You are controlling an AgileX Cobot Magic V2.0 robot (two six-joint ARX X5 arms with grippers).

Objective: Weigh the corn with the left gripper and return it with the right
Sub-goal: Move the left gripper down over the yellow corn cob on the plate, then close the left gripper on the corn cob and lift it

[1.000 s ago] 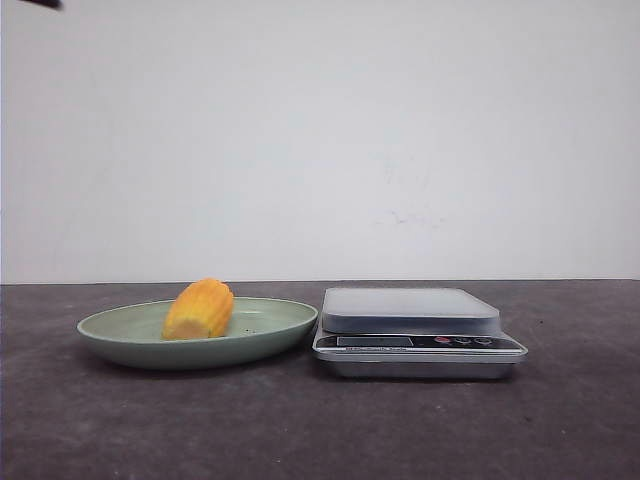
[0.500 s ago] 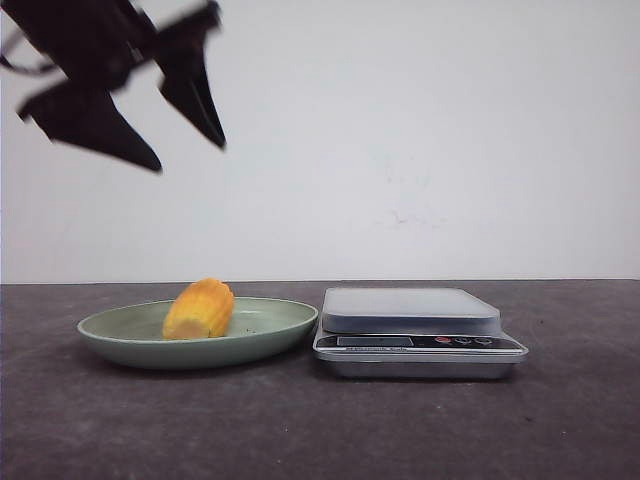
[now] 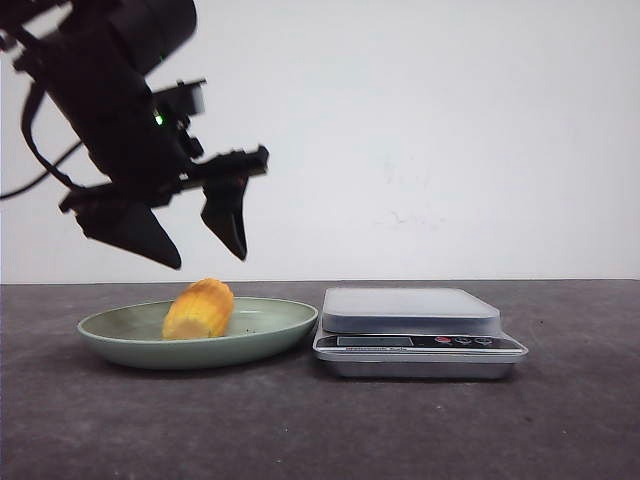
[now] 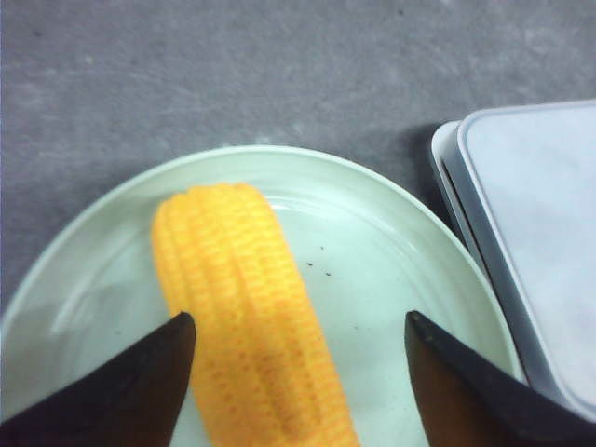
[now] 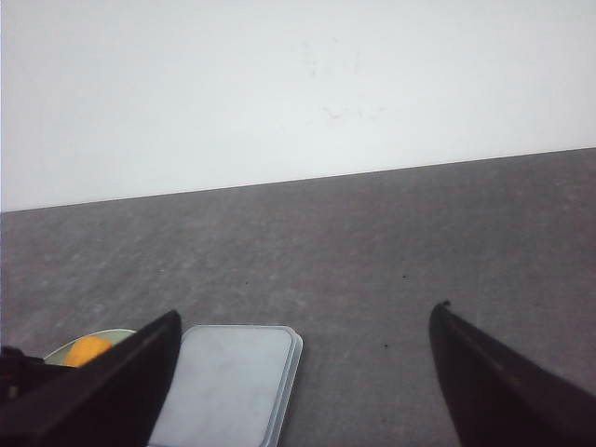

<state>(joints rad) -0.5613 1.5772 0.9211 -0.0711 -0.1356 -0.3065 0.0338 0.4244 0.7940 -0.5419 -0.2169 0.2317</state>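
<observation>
The corn (image 3: pixel 199 309) is a stubby yellow-orange cob lying in a pale green plate (image 3: pixel 120 340) on the left of the table. My left gripper (image 3: pixel 208 260) hangs open just above the corn, a green light glowing on its black body. In the left wrist view the corn (image 4: pixel 247 307) lies below the left gripper (image 4: pixel 300 321), nearer one fingertip (image 4: pixel 177 331) than the other, and the plate (image 4: pixel 391 261) spreads around it. The right gripper (image 5: pixel 305 321) is open and empty, high over the table; it is out of the front view.
A silver kitchen scale (image 3: pixel 415 330) with a pale flat platform stands right of the plate, almost touching it. Its platform (image 4: pixel 540 233) borders the plate in the left wrist view, and the scale (image 5: pixel 228 382) also shows in the right wrist view. A white wall stands behind the dark table.
The left arm has come in from the upper left and dropped down, its open fingers now close above the corn. Corn, plate and scale have not moved.
</observation>
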